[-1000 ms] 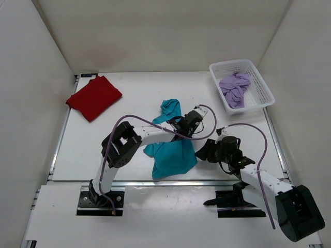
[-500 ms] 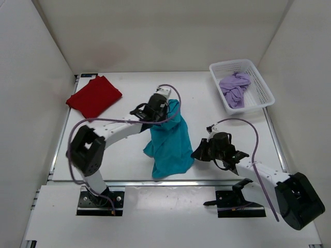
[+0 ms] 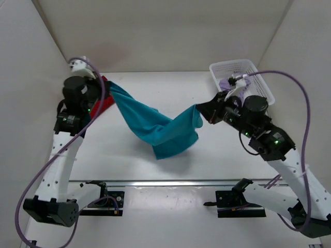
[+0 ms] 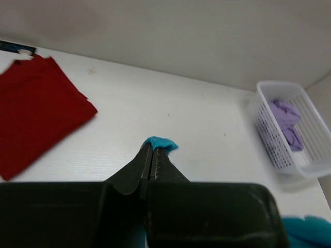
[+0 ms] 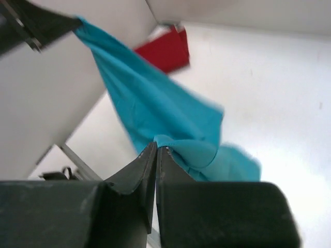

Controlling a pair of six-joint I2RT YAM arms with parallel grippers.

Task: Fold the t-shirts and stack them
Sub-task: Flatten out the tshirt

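Got the teal shirt (image 3: 160,132) strung in the air between both arms, sagging in the middle. Can't tell whether the lowest fold touches the table (image 3: 155,88).
Pinched shut on one edge with the left gripper (image 4: 153,150), held high at the far-left. Only a small tuft shows past the tips.
Pinched shut on the other edge with the right gripper (image 5: 156,148), in front of the basket (image 3: 261,72).

Risks:
- Could lose the left pinch. Very little cloth in it, going by the wrist view, so it would likely slip out on a harder tug or a wider spread.
- Probably holding bunched edges, not clean corners. Can't tell shoulders from hem. Would likely land twisted and creased if laid down as is, and fold badly.
- Could drag the sagging middle and roll it under itself on lowering.

Around:
- Steer clear of the red shirt (image 4: 36,113), folded flat at the far-left of the table, close under the left arm. Looks like the stack base. Avoid draping teal over it or dragging it before the fold is made.
- Not yet touched: the purple shirt (image 3: 231,85), crumpled in the basket at far right. Mind the rim, close by the right wrist, on any swing.
- Best to lay down mid-table, between red shirt and basket.
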